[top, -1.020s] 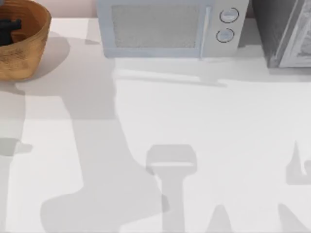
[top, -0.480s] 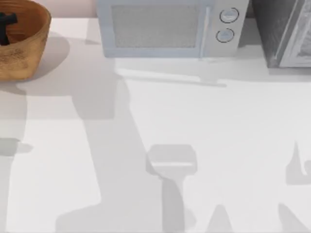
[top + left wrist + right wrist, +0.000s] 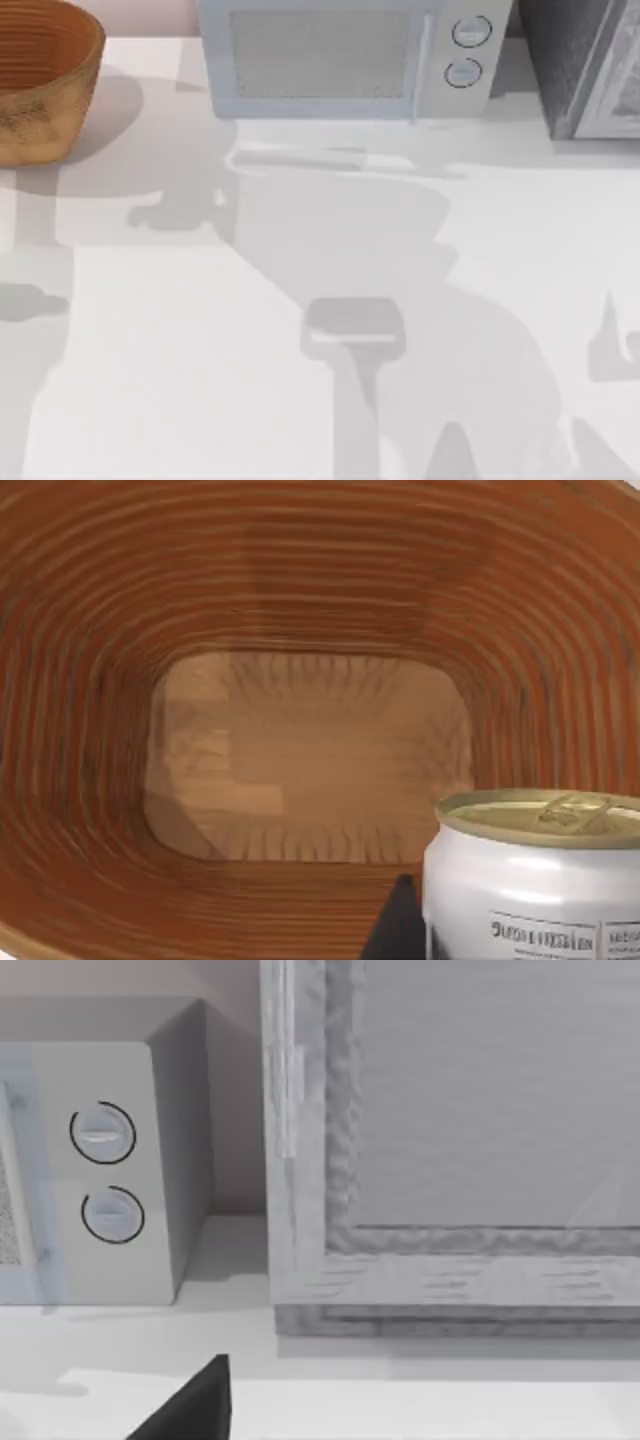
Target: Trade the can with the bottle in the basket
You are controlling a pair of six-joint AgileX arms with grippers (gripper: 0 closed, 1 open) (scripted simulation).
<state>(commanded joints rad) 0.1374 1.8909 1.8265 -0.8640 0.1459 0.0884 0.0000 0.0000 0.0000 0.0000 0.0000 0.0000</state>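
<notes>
The orange-brown woven basket (image 3: 45,90) stands at the table's far left back corner, and its ribbed inside (image 3: 300,750) has a bare floor in the left wrist view. The white can (image 3: 535,880), with a round gold top and label print, hangs close under the left wrist camera above the basket's inside. A dark finger (image 3: 398,925) of my left gripper presses against its side, so the gripper is shut on it. A dark part of my right gripper (image 3: 190,1410) shows in the right wrist view, low over the table before the microwave. The bottle is out of view.
A pale microwave (image 3: 350,60) with two round dials (image 3: 105,1170) stands along the back edge. Beside it at the back right is a grey framed cabinet (image 3: 460,1160). Broad arm shadows lie across the white tabletop (image 3: 150,380).
In the top view the dark left gripper inside the basket slid left and passed out of the picture. The arm shadows on the table have shifted and spread toward the right.
</notes>
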